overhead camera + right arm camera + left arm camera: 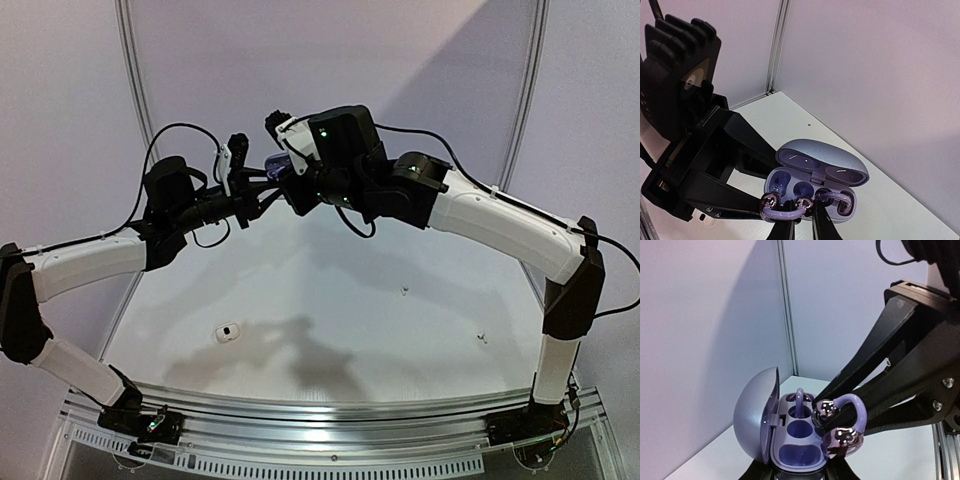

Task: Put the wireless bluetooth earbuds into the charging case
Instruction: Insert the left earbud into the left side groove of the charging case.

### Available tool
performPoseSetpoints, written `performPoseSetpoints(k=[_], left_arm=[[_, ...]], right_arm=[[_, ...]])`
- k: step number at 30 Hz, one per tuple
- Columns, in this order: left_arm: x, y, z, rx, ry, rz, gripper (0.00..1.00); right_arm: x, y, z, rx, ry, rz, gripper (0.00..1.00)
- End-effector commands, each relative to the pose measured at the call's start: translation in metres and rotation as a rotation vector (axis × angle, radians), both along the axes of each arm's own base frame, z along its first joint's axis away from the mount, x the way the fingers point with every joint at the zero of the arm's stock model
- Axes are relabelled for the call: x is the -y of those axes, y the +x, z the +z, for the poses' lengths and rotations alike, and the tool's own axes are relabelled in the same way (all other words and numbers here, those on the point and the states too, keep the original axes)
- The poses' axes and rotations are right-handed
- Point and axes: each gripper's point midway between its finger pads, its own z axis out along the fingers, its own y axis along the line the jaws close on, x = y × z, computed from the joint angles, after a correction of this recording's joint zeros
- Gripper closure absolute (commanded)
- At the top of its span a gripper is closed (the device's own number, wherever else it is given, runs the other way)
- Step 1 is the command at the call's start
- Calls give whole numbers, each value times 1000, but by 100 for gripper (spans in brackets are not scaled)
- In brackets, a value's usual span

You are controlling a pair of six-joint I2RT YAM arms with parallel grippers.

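Both arms are raised and meet above the far table. My left gripper [800, 474] is shut on the base of the open purple charging case [796, 446], whose lid [755, 415] is swung back. One purple clip-shaped earbud [800, 402] sits in the case's far slots. My right gripper [802, 220] is shut on a second purple earbud [785, 209] with chrome ball ends. It holds this earbud at the rim of the case [815, 175], beside the two empty slots. In the top view the case [278, 165] shows between the two gripper heads.
A small white case [228, 332] lies on the table at the near left. Two tiny pale specks [404, 291] [481, 338] lie on the right half, too small to identify. Grey walls with metal strips close in the back.
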Motion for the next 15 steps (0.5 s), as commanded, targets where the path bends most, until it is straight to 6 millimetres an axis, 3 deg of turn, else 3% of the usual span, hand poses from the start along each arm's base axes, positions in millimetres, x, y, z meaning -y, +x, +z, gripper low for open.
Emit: performPoseSetpoints(k=[1, 15], left_arm=[[7, -22, 26, 85, -42, -86, 100], [7, -23, 24, 176, 9, -75, 100]], right_arm=[[-3, 2, -6, -29, 21, -1, 98], [-7, 11, -9, -32, 6, -42, 99]])
